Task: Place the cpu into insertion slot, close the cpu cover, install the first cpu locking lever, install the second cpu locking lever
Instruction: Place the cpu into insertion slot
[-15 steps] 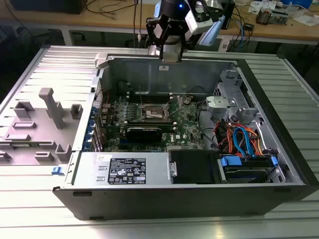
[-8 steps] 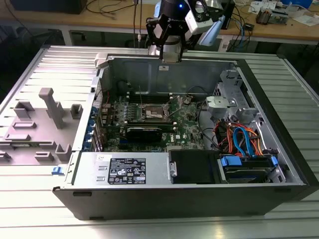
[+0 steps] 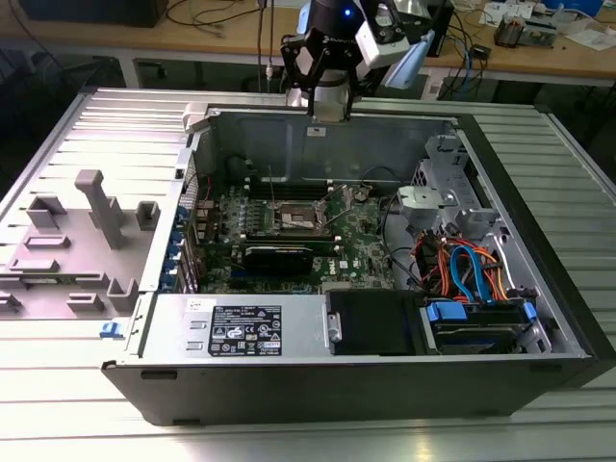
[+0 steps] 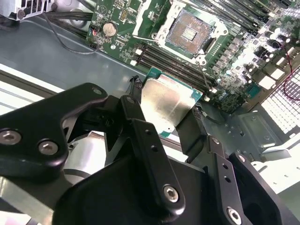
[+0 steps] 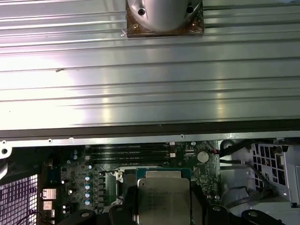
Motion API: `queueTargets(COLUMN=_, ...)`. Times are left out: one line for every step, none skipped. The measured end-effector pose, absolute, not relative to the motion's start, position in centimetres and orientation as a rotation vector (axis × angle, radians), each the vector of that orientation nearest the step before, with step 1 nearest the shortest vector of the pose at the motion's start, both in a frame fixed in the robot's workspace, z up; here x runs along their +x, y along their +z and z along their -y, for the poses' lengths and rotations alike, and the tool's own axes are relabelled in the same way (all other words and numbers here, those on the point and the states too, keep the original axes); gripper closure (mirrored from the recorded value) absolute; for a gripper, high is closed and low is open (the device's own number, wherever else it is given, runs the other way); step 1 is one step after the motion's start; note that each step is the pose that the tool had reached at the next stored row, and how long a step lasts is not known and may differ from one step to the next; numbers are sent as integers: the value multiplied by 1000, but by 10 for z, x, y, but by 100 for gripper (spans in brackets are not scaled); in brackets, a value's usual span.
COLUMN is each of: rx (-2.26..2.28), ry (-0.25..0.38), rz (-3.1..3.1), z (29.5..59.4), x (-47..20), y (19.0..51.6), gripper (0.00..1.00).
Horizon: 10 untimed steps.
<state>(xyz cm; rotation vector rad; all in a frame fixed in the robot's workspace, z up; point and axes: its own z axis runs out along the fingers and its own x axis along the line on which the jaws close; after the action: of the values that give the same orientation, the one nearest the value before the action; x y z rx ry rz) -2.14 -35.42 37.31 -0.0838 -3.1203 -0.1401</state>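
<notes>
My gripper [image 3: 327,104] hangs high over the back wall of the open computer case [image 3: 539,289]. In both wrist views it is shut on the cpu [image 4: 166,105], a silvery square on a green base [image 5: 163,197], pinched between black fingers [image 4: 133,108]. Below and ahead of it, the insertion slot [image 4: 190,30] lies open on the green motherboard [image 3: 366,241], showing its dark pin field. The cpu cover [image 4: 146,18] stands raised at one side of the slot. In the exterior view the slot [image 3: 294,219] sits mid-board, with thin levers standing up beside it.
Long black memory slots [image 4: 173,63] flank the socket, and a black card [image 3: 279,255] lies in front of it. A power supply [image 3: 241,327] and a drive cage with blue and orange cables [image 3: 472,274] fill the case front. Grey fixture blocks [image 3: 91,221] stand at the exterior view's left.
</notes>
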Motion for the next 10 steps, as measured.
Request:
queueTargets(rx=-108, ry=-140, rz=3120, z=354, x=-21, y=373, gripper=45)
queueTargets(rx=-130, ry=-141, rz=3120, z=354, x=-21, y=373, gripper=45)
queueTargets(rx=-163, ry=-141, rz=3119, z=354, x=-21, y=372, gripper=45)
queueTargets(rx=-179, ry=-141, rz=3119, z=354, x=-21, y=372, gripper=45)
queueTargets(rx=-189, ry=-141, rz=3119, z=354, x=-22, y=372, gripper=45)
queueTargets(rx=-193, ry=-142, rz=3119, z=355, x=-23, y=372, gripper=45)
queueTargets(rx=-193, ry=-142, rz=3119, z=355, x=-25, y=372, gripper=45)
queueTargets(rx=-193, ry=-142, rz=3119, z=355, x=-27, y=372, gripper=45)
queueTargets(rx=-193, ry=-141, rz=3119, z=355, x=-28, y=372, gripper=45)
queueTargets(rx=-193, ry=-141, rz=3119, z=355, x=-28, y=372, gripper=45)
